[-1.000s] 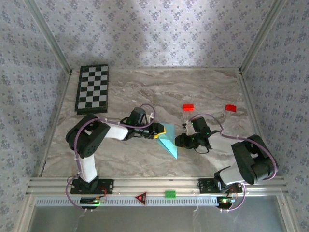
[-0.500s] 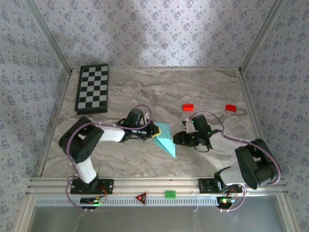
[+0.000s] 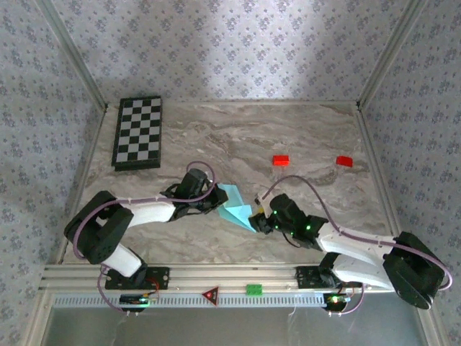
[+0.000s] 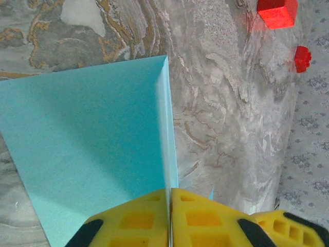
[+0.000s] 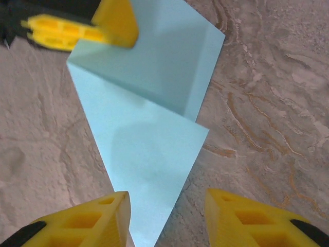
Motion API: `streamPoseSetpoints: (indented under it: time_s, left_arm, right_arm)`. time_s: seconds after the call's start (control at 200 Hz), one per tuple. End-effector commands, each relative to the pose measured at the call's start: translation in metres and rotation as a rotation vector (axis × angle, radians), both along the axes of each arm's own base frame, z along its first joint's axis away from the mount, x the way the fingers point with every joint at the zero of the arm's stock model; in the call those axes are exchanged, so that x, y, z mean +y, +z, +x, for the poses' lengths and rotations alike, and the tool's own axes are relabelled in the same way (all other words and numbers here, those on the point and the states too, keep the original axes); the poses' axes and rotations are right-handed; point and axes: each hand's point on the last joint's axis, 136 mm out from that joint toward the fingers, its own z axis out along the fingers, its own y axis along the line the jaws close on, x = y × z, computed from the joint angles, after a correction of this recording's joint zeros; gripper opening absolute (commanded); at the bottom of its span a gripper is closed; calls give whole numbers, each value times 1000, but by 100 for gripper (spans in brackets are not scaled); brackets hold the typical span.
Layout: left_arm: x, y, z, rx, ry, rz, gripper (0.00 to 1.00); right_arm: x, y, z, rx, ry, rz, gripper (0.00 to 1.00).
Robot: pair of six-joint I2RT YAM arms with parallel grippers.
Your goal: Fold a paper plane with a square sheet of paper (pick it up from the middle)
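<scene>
The light cyan paper plane (image 3: 235, 209) lies near the table's middle as a pointed folded dart, its tip toward the right arm. My left gripper (image 3: 216, 202) is shut on the paper's upright centre fold (image 4: 167, 149), the yellow pads (image 4: 139, 218) pressed together around it. My right gripper (image 5: 167, 216) is open, its yellow fingers (image 5: 103, 218) straddling the paper's pointed tip (image 5: 149, 180) without closing on it. The left gripper's yellow finger (image 5: 110, 23) shows at the top of the right wrist view, at the paper's wide end.
Two small red blocks (image 3: 280, 160) (image 3: 344, 161) sit beyond the right arm, and also appear in the left wrist view (image 4: 277, 11). A checkerboard (image 3: 138, 132) lies at the back left. Patterned walls enclose the marble table (image 3: 302, 130).
The left gripper has drawn the paper leftward, turning it. The right arm has risen a little, bringing its open fingers to the paper's tip.
</scene>
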Motion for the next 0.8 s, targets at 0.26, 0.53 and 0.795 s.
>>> streamPoseSetpoints:
  time_s: [0.26, 0.53, 0.795]
  left_arm:
    - [-15, 26, 2, -53, -46, -68, 22]
    - [-22, 41, 2, -85, -76, -98, 23]
    - [-25, 45, 4, -93, -74, -115, 22]
  right_arm:
    - [27, 13, 7, -361, 91, -218, 48]
    - [34, -2, 6, -367, 105, -273, 49]
    - [39, -13, 7, -344, 112, -288, 45]
